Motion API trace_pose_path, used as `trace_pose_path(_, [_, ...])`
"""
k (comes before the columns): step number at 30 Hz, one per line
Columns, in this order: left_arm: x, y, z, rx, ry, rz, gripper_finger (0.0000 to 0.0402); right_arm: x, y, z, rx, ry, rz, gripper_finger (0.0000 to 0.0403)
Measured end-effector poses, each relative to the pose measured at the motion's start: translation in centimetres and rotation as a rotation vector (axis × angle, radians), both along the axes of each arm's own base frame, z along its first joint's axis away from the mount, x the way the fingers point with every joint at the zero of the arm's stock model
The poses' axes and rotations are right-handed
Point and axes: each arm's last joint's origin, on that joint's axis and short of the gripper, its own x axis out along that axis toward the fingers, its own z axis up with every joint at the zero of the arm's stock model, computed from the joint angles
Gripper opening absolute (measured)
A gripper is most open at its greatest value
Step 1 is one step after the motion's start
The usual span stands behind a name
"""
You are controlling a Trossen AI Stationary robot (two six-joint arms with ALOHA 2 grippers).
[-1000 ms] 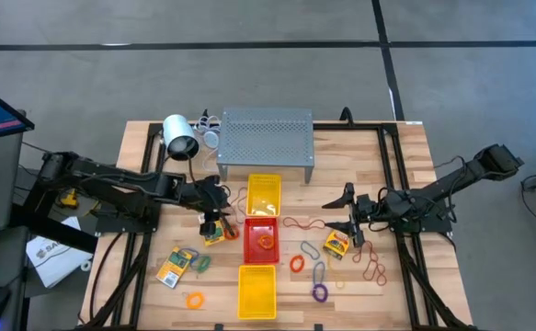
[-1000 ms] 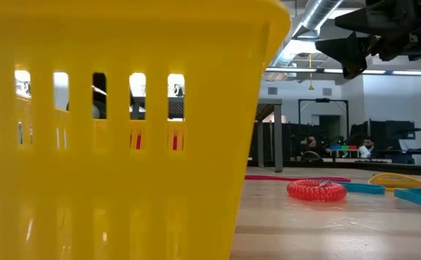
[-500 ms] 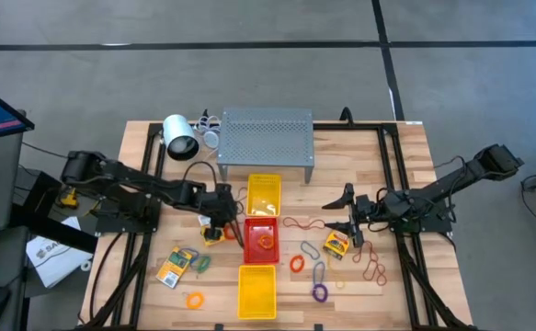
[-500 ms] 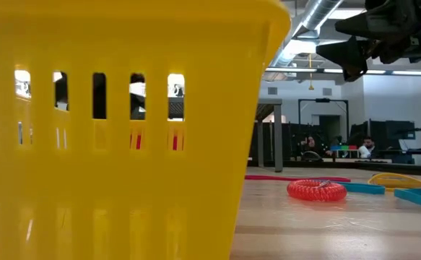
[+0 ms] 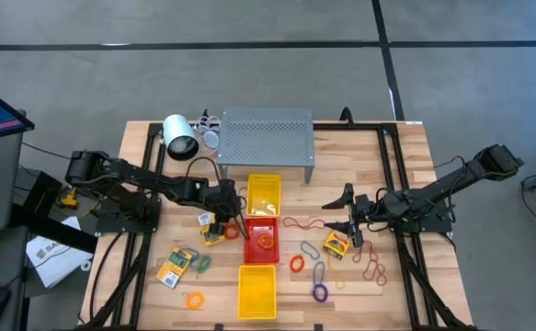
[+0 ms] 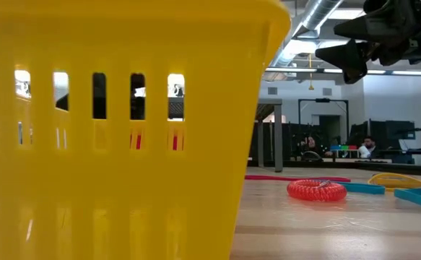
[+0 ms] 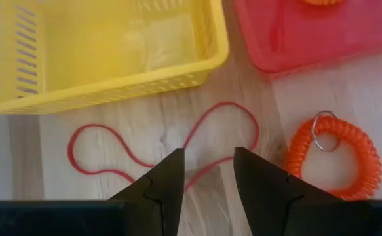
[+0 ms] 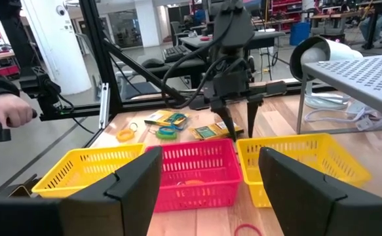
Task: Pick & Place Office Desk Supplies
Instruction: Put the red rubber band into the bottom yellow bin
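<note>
**Left gripper poised over a red rubber-band loop**

Left gripper (image 5: 228, 218) low beside the red tray (image 5: 247, 241), fingers parted, straddling a thin red rubber-band loop (image 7: 171, 139) lying on the wood; best lowered fully, pinching both strands at the crossing; an orange coil ring (image 7: 333, 156) just beside. Right gripper (image 5: 348, 221) hovering, fingers spread, empty. Counted from above: three trays, two yellow and one red; three card packets.

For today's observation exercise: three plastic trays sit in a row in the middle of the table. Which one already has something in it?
The red tray, the middle one, holds an orange coil ring. The yellow tray by the metal shelf and the other yellow tray look empty.
</note>
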Motion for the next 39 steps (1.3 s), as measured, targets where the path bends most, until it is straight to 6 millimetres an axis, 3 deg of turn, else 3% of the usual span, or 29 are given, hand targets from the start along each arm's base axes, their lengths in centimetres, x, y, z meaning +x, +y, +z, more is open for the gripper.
trace_pose_path(7, [-0.1,1.1,0.0,-0.028,0.002,0.045,0.0127,0.0,0.0,0.0,0.0,0.002,-0.001,0.0249])
trace_pose_path(14, [-0.1,2.5,0.0,-0.104,-0.015,0.223,0.0127,0.0,0.0,0.0,-0.001,0.003,0.001,0.0249])
trace_pose_path(39, [0.1,2.9,-0.8,-0.186,-0.006,0.389,0.0127,0.0,0.0,-0.1,0.001,0.006,0.001,0.0249])
